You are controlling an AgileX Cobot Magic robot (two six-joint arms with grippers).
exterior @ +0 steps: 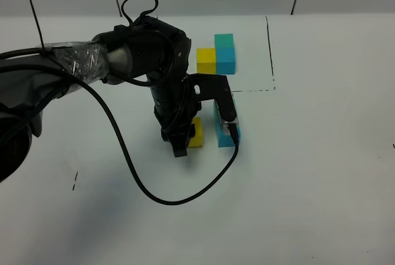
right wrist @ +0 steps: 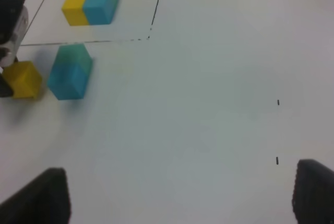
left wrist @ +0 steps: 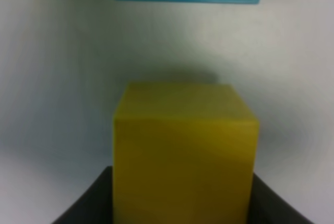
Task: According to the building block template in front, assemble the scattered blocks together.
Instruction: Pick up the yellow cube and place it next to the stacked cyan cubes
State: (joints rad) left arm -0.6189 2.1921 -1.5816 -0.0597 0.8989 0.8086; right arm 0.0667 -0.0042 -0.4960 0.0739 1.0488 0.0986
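Observation:
The building block template (exterior: 216, 55) is a yellow, blue and teal-green cluster inside a thin black frame at the back; it also shows in the right wrist view (right wrist: 88, 7). In front of it, the loose teal-green cube (right wrist: 71, 58) and sky-blue cube (exterior: 226, 137) touch each other. The loose yellow cube (exterior: 197, 134) rests on the table a small gap left of the blue one. My left gripper (exterior: 185, 143) points down and is shut on the yellow cube (left wrist: 185, 151), with its dark fingers (left wrist: 83, 205) at both sides. My right gripper (right wrist: 180, 203) is open and empty, out of the high view.
The left arm's black cable (exterior: 160, 198) loops over the white table (exterior: 308, 172) in front of the cubes. The left wrist camera (exterior: 221, 98) partly covers the teal-green cube from above. Short black marks (right wrist: 277, 102) lie on the table to the right.

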